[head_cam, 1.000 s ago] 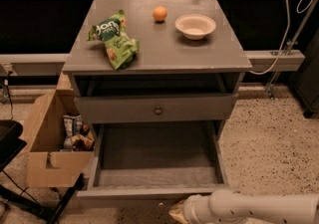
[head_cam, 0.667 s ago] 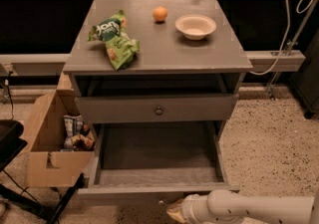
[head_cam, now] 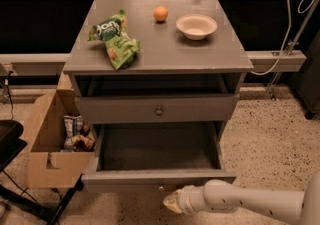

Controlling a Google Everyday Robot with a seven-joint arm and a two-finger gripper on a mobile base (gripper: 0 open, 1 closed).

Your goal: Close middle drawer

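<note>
The grey cabinet (head_cam: 165, 49) has a drawer pulled far out at the bottom of view. I take this for the middle drawer (head_cam: 125, 180). Its inside is empty, and its flat front faces me with a small knob at the centre. Above it, another grey drawer (head_cam: 200, 109) with a round knob stands slightly out. My gripper (head_cam: 169, 202) is on the end of the white arm that comes in from the lower right. Its yellowish tip is just below and in front of the open drawer's front, near the centre.
On the cabinet top lie a green chip bag (head_cam: 116, 39), an orange (head_cam: 160, 13) and a white bowl (head_cam: 196, 25). A cardboard box (head_cam: 45, 164) with snack packs stands on the floor at the left, next to a black stand (head_cam: 10, 141). A cable (head_cam: 287, 29) hangs at the right.
My gripper has moved slightly up and to the left, closer to the open drawer's front. The drawer has moved slightly in.
</note>
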